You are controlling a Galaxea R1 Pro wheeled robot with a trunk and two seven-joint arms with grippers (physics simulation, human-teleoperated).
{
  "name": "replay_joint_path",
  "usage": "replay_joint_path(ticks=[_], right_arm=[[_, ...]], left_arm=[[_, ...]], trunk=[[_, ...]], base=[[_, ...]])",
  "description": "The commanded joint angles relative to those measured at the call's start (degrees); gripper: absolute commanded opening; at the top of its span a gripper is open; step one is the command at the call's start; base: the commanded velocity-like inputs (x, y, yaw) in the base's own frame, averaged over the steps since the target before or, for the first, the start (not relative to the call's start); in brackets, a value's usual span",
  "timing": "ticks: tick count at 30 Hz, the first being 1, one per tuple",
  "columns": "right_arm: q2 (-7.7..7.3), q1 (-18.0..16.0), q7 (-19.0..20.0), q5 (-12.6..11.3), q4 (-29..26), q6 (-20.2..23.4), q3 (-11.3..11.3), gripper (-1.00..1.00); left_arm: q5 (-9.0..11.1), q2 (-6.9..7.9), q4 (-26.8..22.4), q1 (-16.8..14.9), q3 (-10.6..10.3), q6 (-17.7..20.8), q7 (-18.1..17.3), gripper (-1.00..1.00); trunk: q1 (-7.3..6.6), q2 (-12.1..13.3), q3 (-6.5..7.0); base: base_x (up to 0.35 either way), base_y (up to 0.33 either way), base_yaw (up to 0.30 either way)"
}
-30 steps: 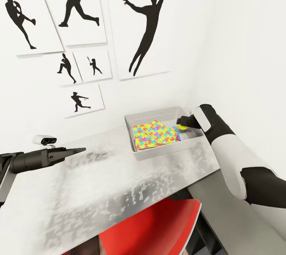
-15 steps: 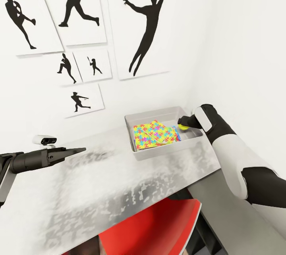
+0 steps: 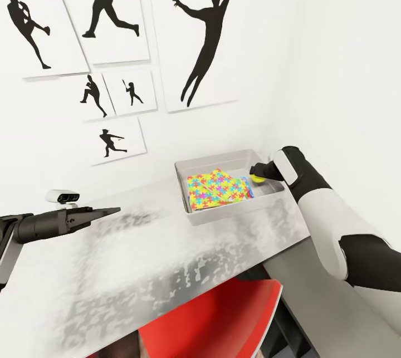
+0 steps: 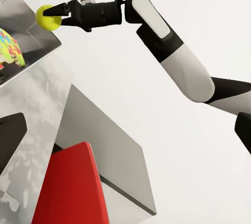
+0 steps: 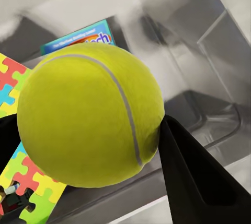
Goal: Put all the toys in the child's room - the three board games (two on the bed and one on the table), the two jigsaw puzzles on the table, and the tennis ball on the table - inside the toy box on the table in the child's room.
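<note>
Right end effector [image 3: 255,176] pinches the tennis ball [image 3: 257,177] over the toy box [image 3: 223,214] — 2 jigsaw puzzles [image 3: 216,189] lie flat inside

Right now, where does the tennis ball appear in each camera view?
Head view: tennis ball at right, over the toy box, in the right gripper.
Left wrist view: ball at upper left.
Right wrist view: ball central, between the fingers.
Shared landmark: the jigsaw puzzles.

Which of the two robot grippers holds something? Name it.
The right gripper, clamped on the yellow-green tennis ball above the light-grey toy box; the left gripper holds nothing.
</note>
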Motion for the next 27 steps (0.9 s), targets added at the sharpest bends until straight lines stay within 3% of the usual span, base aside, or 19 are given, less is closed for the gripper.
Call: replay_joint_path(ticks=[1, 18, 23, 24, 27], right_arm=[[-0.09, -0.05, -0.62, -0.80, -0.06, 0.09, 0.39, -1.00], [-0.10, -1.22, -0.80, -0.64, -1.59, 1.26, 0.39, -1.00], [-0.10, -1.27, -5.14, -0.76, -2.25, 1.63, 0.39, -1.00], [-0.10, -1.28, -6.17, -0.86, -2.26, 1.68, 0.39, 1.00], [-0.10, -1.24, -7.59, -1.02, -2.11, 1.74, 0.39, 1.00]], left_arm=[[-0.03, 0.02, -0.02, -0.04, -0.01, 0.61, -0.21, 1.00], [-0.03, 0.02, 0.01, -0.04, -0.01, 0.61, -0.21, 1.00], [-0.03, 0.02, 0.05, -0.04, -0.01, 0.61, -0.21, 1.00], [-0.03, 0.02, 0.06, -0.04, -0.01, 0.61, -0.21, 1.00], [-0.03, 0.02, 0.07, -0.04, -0.01, 0.61, -0.21, 1.00]], trunk=[[0.03, -0.11, -0.11], [0.03, -0.11, -0.11], [0.03, -0.11, -0.11], [0.03, -0.11, -0.11], [0.03, -0.11, -0.11]], base=[[0.000, 0.000, 0.000], [0.000, 0.000, 0.000], [0.000, 0.000, 0.000], [0.000, 0.000, 0.000], [0.000, 0.000, 0.000]])
